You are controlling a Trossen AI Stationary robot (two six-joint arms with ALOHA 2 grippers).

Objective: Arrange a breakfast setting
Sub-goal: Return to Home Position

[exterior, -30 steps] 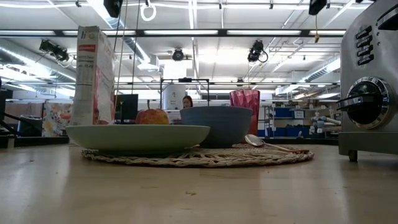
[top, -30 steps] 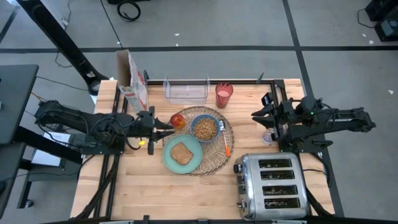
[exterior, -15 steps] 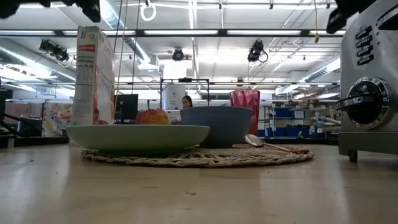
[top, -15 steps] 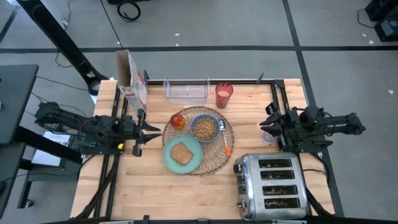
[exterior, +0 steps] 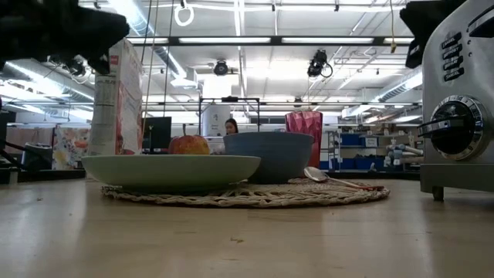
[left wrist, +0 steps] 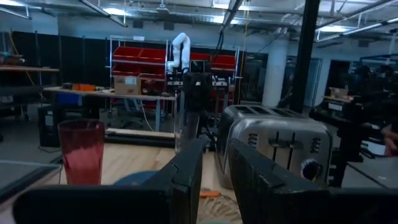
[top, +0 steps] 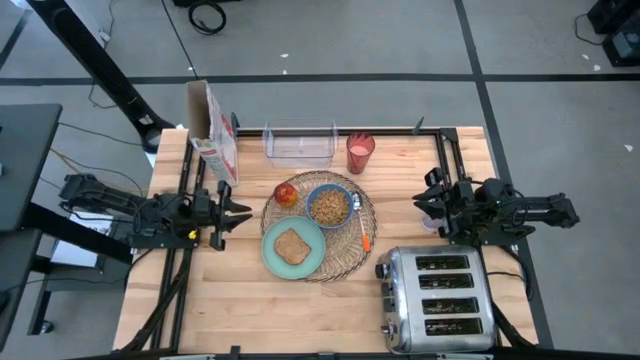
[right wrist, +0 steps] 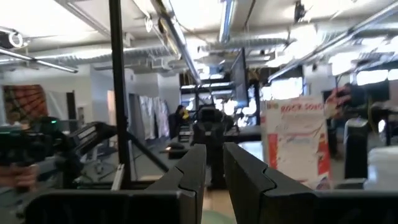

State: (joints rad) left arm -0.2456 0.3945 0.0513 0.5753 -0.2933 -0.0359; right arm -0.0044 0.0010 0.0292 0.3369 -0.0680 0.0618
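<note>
The round wicker placemat (top: pixel 345 250) lies mid-table. On it rest the mint-green plate (top: pixel 272 258) with the toast slice (top: pixel 291 245), the blue bowl (top: pixel 329 205) holding cereal, the red-yellow apple (top: pixel 286 193) and the orange-handled utensil (top: pixel 366 238). The red translucent cup (top: pixel 360 152) stands on the table behind the mat. My left gripper (top: pixel 242 213) hovers left of the mat, empty, fingers a narrow gap apart. My right gripper (top: pixel 422 201) hovers right of the mat, just beyond the toaster's far end, also narrowly open and empty.
A chrome toaster (top: pixel 435 298) stands at the near right. A clear plastic tub (top: pixel 298 145) and an upright cereal box (top: pixel 212 135) stand along the far edge. Bare wood shows in front of the mat and at the near left.
My left gripper has drawn back from the apple toward the table's left edge and gone lower. My right gripper has drawn back toward the table's right edge and a little toward the near edge, also lower. The setting's things have stayed put.
</note>
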